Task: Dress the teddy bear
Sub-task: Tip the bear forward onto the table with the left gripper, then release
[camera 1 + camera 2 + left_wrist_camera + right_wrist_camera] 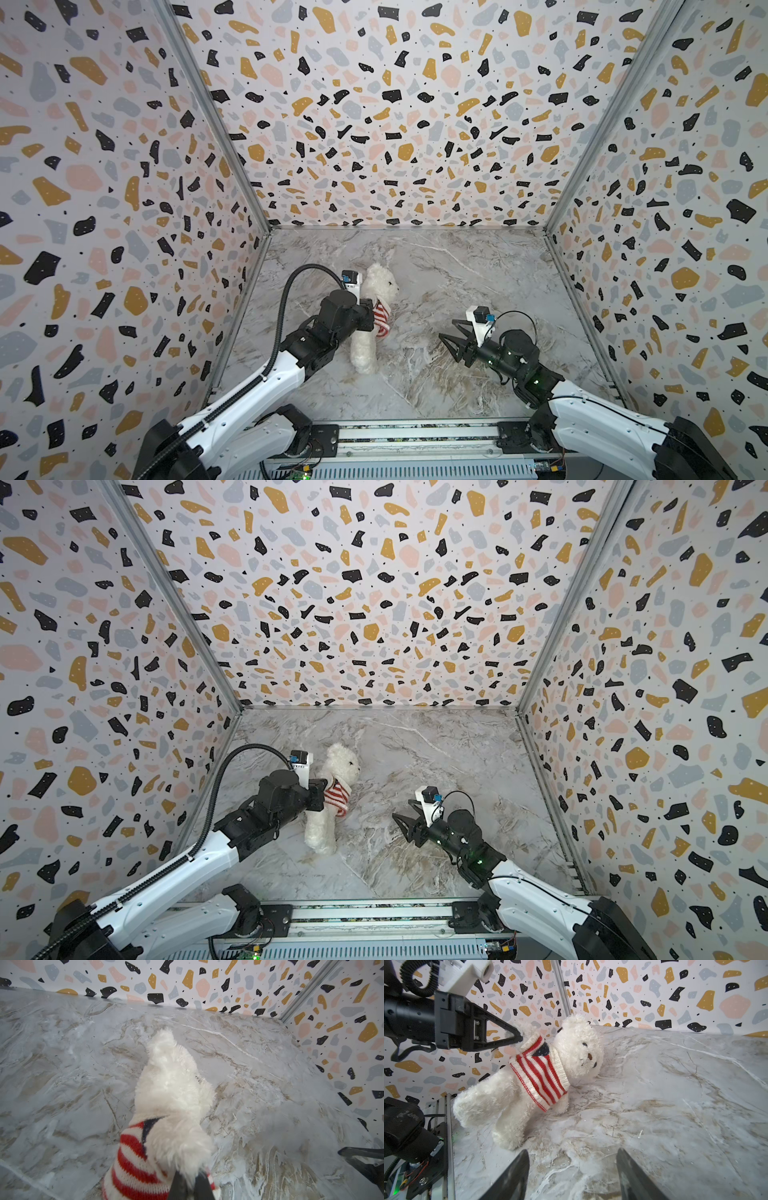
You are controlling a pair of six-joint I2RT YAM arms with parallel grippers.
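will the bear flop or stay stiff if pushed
Probably flops: the bear is fluffy plush, propped by the left gripper pinching its shoulder. Likely light, since that small pinch holds it up. A push would likely swing it, not slide it: it seems to hang tilted from that pinch.

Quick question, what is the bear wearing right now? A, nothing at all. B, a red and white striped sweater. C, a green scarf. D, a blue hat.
B: the teddy bear has a red-and-white striped sweater on its torso; the left claw is shut on it near the shoulder, and the right claw is open and apart from it.
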